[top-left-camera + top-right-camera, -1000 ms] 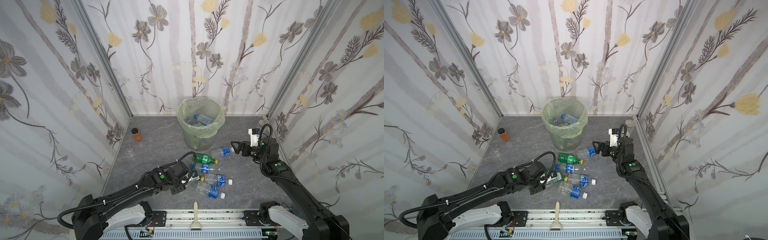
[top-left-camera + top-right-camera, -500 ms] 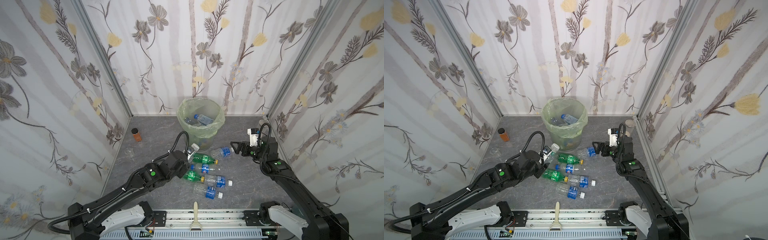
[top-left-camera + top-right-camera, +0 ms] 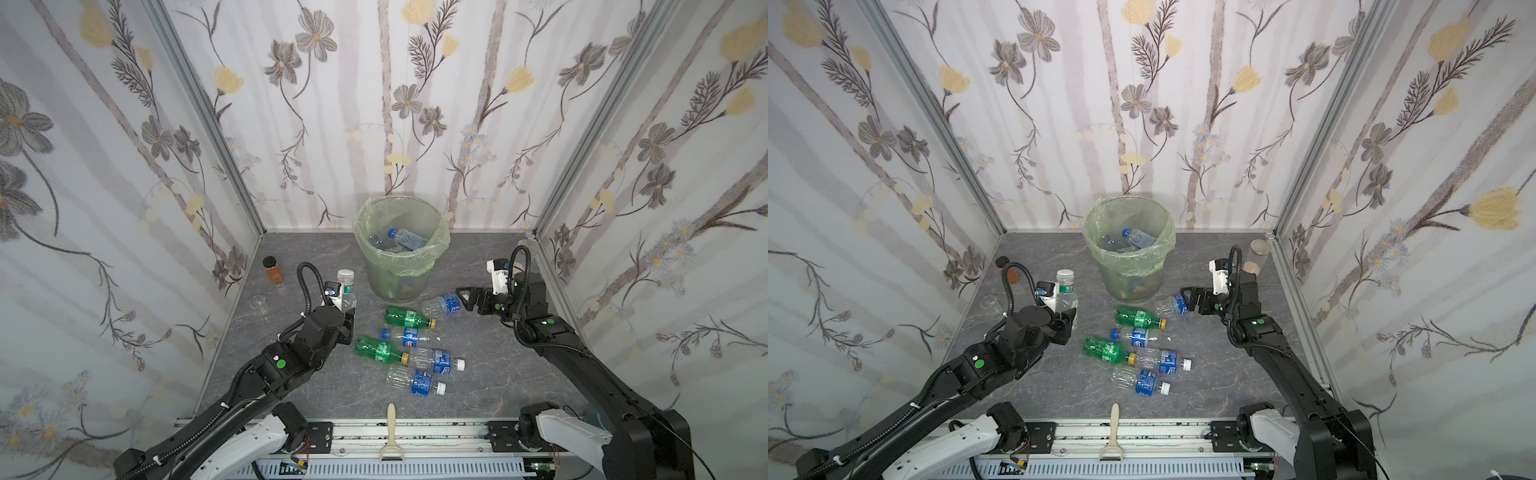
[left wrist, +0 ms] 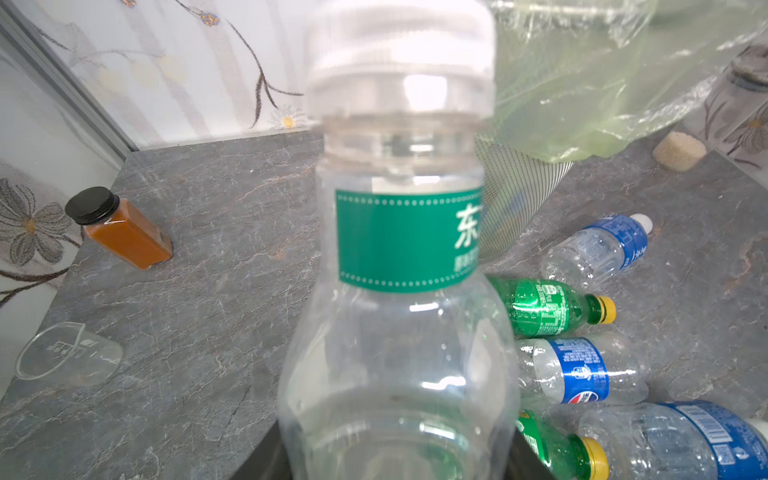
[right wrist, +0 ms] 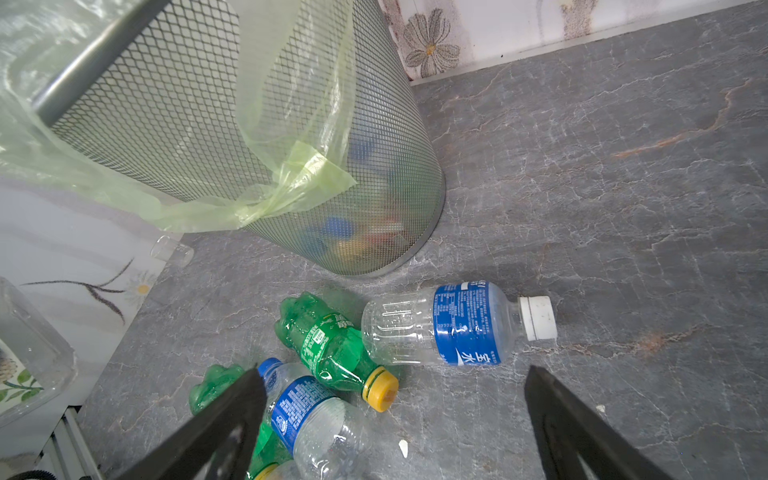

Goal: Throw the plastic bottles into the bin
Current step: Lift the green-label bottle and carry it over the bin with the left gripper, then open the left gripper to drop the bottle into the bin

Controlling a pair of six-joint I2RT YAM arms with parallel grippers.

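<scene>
bench (image 3: 498, 374): grey stone-patterned surface, walled on three sides by flowered panels.
bin (image 3: 390, 282): round mesh basket at the back middle of the bench, lined with a pale green bag folded over its rim. The binned bottles (image 3: 405, 239) lie inside, and the top one has a blue cap and label.
left arm (image 3: 278, 365): reaches forward on the left of the bin. The left fingers (image 4: 266, 463) are clamped on the lower body of the held bottle (image 3: 345, 284).
right arm (image 3: 582, 365): reaches in from the right. The right fingers (image 5: 224, 424) stand wide apart and empty, low over the bench, pointing at the near bottle (image 5: 457, 324).
held bottle: clear, white cap, green label. It is upright with its cap up, just left of the bin and not touching it.
loose bottles (image 3: 405, 336): six lie on their sides in front of the bin, two green with yellow caps and four clear with blue labels.
near bottle: one of those six, with a white cap, by the bin's foot. It lies just ahead of the right fingers, not between them, its base right beside a green one.
jar (image 3: 274, 270): amber, black lid, upright near the left wall.
measuring cup (image 3: 257, 301): clear, near the left wall, in front of the jar.
</scene>
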